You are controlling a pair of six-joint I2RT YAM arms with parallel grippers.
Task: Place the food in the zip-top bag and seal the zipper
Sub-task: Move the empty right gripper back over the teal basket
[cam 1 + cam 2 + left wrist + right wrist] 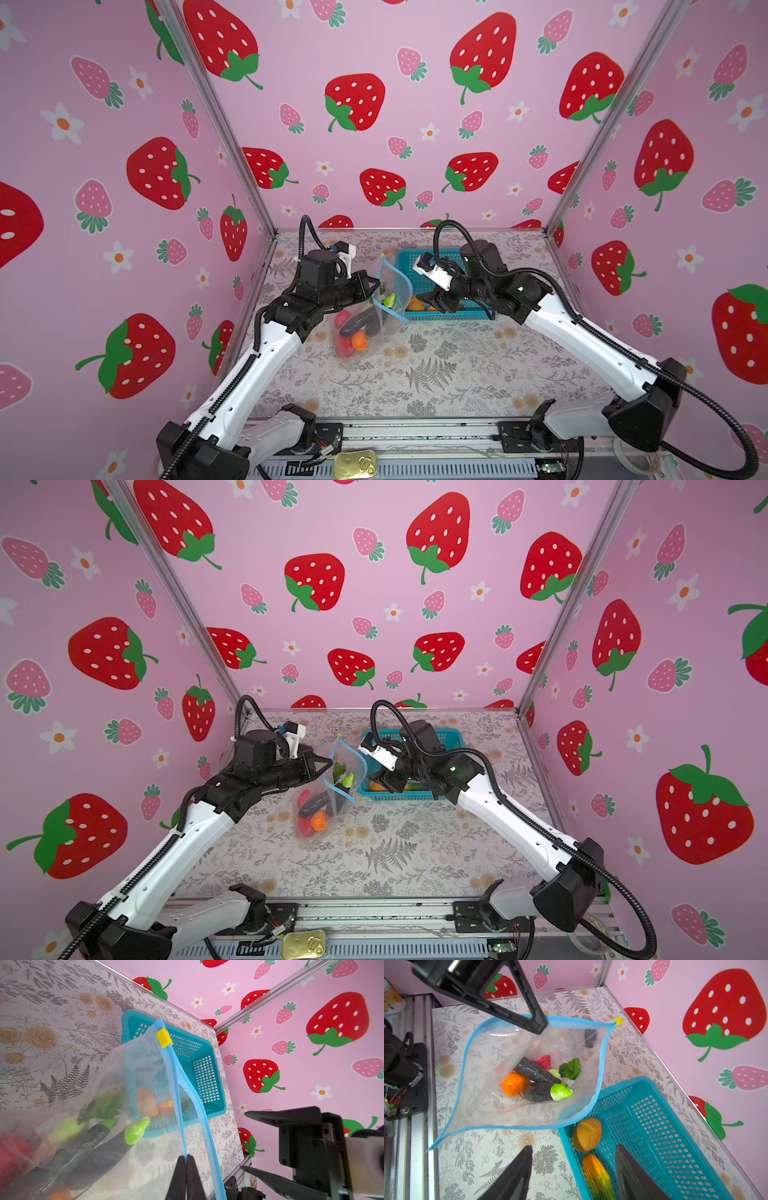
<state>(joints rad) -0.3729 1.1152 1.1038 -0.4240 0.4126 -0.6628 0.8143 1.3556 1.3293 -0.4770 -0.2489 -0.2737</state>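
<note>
Setting: strawberry-print pink walls around a floral tabletop [436, 374]; teal basket [675, 1126] at the back, on the right arm's side
Bag: zip-top bag [483, 1076] just beside the basket, its mouth held up and gaping; blue zipper [176, 1088] unsealed, yellow slider [164, 1038] at the far end
Left gripper [186, 1169]: jaws pinched tight on the zipper rim; keep that hold high and steady so the mouth stays wide
Right gripper [573, 1169]: jaws apart and empty, poised over the basket's near corner
Food inside: orange [513, 1084], two dark eggplants [537, 1092], a red lump, a leafy piece
Food left: round yellow-orange piece [587, 1134] and green-orange cucumber [598, 1176] in the basket
Advice: straddle the cucumber across its width; lift clear of the basket wall; release well inside the rim, away from the left fingers
</note>
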